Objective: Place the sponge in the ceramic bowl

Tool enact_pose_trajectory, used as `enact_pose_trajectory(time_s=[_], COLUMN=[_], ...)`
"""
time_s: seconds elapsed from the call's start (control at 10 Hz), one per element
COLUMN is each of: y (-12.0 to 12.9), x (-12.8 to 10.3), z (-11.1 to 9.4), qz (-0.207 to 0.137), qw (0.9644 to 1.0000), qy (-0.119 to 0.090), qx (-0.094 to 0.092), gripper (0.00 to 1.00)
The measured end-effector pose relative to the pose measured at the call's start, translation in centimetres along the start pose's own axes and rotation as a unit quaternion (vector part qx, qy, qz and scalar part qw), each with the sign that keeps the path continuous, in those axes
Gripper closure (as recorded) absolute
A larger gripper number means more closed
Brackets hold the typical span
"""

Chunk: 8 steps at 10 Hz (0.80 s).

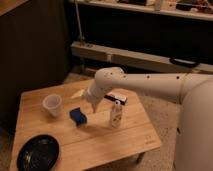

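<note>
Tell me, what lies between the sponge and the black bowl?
Nothing but bare table between sponge and bowl, in the camera view. The gripper hangs beside the sponge.

Pretty dim shot overall, with a warm yellowish cast on everything. Light seems to come from above: the wooden tabletop is the brightest patch, and the white arm catches a soft sheen along its top. The gripper hangs over the middle of the tabletop, just right of the sponge, its underside shaded. The background goes almost black. The ceramic bowl at the front-left corner shows a faint glint on its rim.
</note>
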<state>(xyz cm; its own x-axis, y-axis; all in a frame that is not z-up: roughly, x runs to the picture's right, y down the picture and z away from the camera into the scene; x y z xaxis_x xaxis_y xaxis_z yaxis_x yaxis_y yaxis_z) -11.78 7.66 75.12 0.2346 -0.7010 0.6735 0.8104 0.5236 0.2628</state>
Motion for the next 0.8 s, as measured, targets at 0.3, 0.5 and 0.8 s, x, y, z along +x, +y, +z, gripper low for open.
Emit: enact_pose_trajectory(time_s=[0.3,0.5,0.8], y=[0.1,-1.0,-2.1], x=[0.3,0.8,1.7], z=[-0.4,0.1,1.9], qz=[-0.014,-0.085,-0.176], qw=[0.9998,0.9957,0.9827], qy=[0.011,0.026,0.019], qx=[-0.005,-0.028,-0.052], gripper=[0.20,0.20,0.20])
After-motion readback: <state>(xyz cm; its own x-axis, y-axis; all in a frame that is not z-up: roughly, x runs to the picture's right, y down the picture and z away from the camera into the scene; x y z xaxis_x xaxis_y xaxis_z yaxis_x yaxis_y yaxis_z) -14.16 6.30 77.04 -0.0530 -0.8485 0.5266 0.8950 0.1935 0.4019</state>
